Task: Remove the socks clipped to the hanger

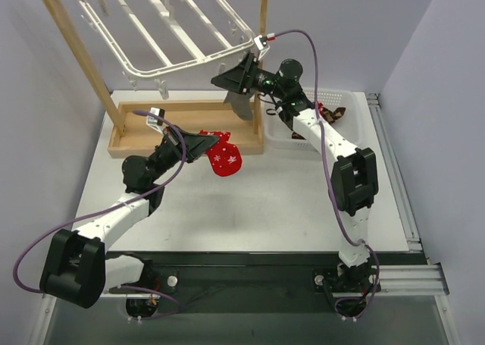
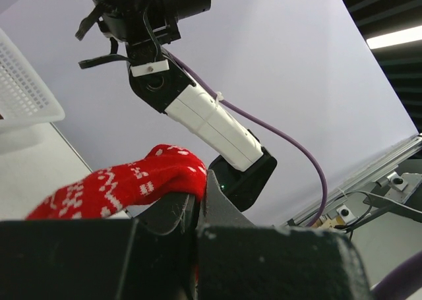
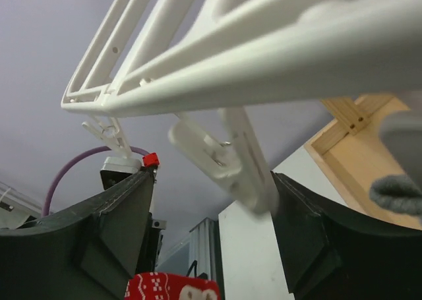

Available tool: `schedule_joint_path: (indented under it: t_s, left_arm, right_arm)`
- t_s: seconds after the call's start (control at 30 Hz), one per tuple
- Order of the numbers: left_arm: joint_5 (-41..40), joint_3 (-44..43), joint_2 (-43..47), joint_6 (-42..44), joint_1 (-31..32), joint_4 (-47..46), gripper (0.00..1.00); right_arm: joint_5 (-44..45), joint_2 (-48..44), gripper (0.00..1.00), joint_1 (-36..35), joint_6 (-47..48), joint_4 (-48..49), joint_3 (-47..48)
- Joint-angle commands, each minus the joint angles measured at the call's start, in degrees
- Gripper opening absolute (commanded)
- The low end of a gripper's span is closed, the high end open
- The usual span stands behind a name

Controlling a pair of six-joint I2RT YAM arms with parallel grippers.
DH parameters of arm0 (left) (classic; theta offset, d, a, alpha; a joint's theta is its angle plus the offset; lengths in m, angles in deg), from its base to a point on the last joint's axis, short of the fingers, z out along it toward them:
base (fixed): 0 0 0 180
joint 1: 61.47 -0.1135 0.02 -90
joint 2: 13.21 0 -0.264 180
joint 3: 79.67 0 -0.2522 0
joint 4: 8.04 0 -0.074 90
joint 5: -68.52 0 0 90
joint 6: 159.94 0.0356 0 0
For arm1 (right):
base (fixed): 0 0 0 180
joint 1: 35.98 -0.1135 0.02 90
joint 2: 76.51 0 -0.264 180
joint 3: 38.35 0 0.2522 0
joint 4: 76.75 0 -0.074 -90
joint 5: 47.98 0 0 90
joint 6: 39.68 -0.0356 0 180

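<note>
The white hanger point(image 1: 163, 34) hangs tilted from the wooden rack. My left gripper point(image 1: 203, 142) is shut on a red sock with white pattern point(image 1: 223, 157) and holds it above the table, in front of the rack's base; in the left wrist view the red sock point(image 2: 125, 184) is pinched between the closed jaws point(image 2: 198, 181). My right gripper point(image 1: 241, 72) is open at the hanger's near right corner. In the right wrist view a white clip point(image 3: 224, 158) under the hanger's rim point(image 3: 264, 56) dangles between its spread jaws point(image 3: 212, 178). A grey sock point(image 1: 241, 106) hangs just below; it also shows in the right wrist view point(image 3: 399, 191).
The wooden rack point(image 1: 76, 49) stands at the back left on a wooden tray base point(image 1: 136, 125). A white basket point(image 1: 333, 98) at the back right holds brown-and-black argyle socks point(image 1: 333, 116). The right arm reaches across above the basket.
</note>
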Motion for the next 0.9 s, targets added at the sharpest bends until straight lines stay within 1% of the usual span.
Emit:
schedule_joint_path:
  t_s: [0.0,0.1,0.17,0.2,0.23,0.3,0.4,0.47,0.5,0.53,0.6,0.63,0.77,0.87]
  left_arm:
    - [1.1,-2.0,1.51,0.9,0.2,-1.16,0.0]
    - [0.93,-2.17,1.95,0.99,0.03,-0.8,0.0]
    - [0.22,-1.91,2.47,1.34,-0.15,0.24,0.0]
    - [-0.91,-1.91,3.26,1.86,-0.15,0.77,0.0]
    - [-1.62,-1.73,3.7,2.39,-0.24,1.56,0.0]
    - [-2.76,-2.43,5.02,5.02,-0.24,5.42,0.0]
    - [-3.82,-3.49,6.51,8.54,-0.33,10.35,0.0]
    - [-4.26,-3.75,6.87,9.86,-0.33,11.76,0.0]
    - [-4.26,-3.93,7.05,10.22,-0.33,12.2,0.0]
    - [-4.26,-4.37,7.05,10.57,-0.33,12.73,0.0]
    - [-4.26,-4.63,7.05,10.83,-0.33,13.52,0.0]
    - [-4.26,-4.81,7.05,10.83,-0.33,13.44,0.0]
    - [-4.35,-5.07,6.35,9.87,-0.24,12.74,0.0]
    - [-4.09,-4.98,6.26,9.26,-0.24,12.29,0.0]
  right_arm:
    - [-1.43,-6.98,0.72,0.09,4.21,-7.26,-4.05]
    - [-2.57,-11.02,0.74,0.27,8.34,-12.02,-8.88]
    - [-3.27,-14.53,0.78,0.36,10.36,-13.7,-13.52]
    - [-3.45,-15.85,0.81,0.27,13.24,-16.58,-14.77]
    - [-3.63,-18.47,0.81,0.09,14.93,-18.17,-16.0]
    - [-3.72,-21.12,0.88,-0.26,19.74,-23.08,-19.68]
    - [-4.42,-26.22,0.9,-0.35,22.41,-25.3,-25.04]
    - [-5.73,-29.3,0.91,-0.35,21.19,-24.35,-27.25]
    - [-6.61,-30.09,0.91,-0.61,19.79,-20.86,-28.74]
    - [-7.57,-31.32,0.91,-0.7,15.6,-17.95,-31.46]
    - [-9.07,-32.73,0.91,-1.75,12.76,-12.24,-33.85]
    - [-9.25,-33.09,0.9,-2.01,11.7,-11.26,-35.6]
    - [-8.99,-33.97,0.86,-5.17,13.35,-12.29,-36.93]
    - [-8.38,-33.97,0.77,-6.58,13.97,-12.3,-37.02]
